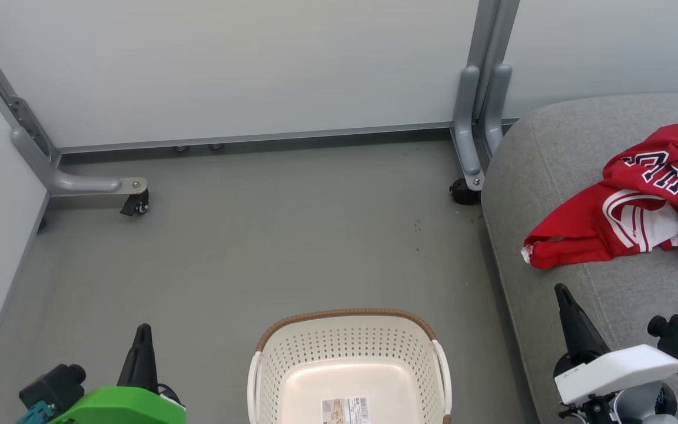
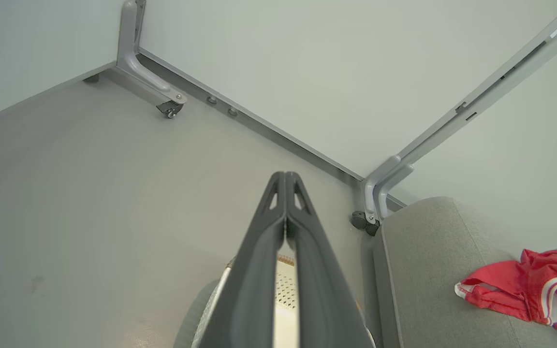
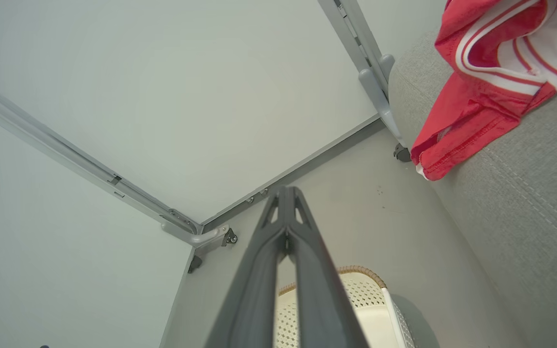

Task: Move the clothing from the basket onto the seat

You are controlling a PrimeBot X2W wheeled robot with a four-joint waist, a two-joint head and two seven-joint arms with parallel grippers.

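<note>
— Closest to the lens, what are the fingers doing?

— The left gripper (image 2: 285, 178) is pressing its two dark fingers flat together, tip against tip, and is gripping nothing. The right gripper (image 3: 285, 192) is doing the same: fully closed, with nothing between the fingers.

— And just past the tips?

— The basket (image 1: 345, 344) is sitting on the floor (image 1: 256, 247) between the two grippers, showing just below their tips in both wrist views. Its bottom is showing bare apart from a paper label (image 1: 345, 410). No fabric is lying in the part in view, though its near end is running off the picture.

— So where is the clothing?

— The clothing (image 1: 586, 229) is lying in a red heap on the seat (image 1: 551, 153), ahead of the right fingers and off to their right, well apart from the left ones. One hem is reaching toward the cushion edge nearer the basket. I'm not making out whether it is one piece or two.

— How far along, then?

— I'm judging the move as good as done: the basket is looking emptied and the red fabric is resting on the cushion. Only that hidden near end is needing a check.

— And the arms?

— Both are sitting low and close to the body, one on each side of the basket, with fingers pointing forward toward the pale panels (image 1: 256, 65). The right one is hovering over the cushion's front, touching nothing.
</note>
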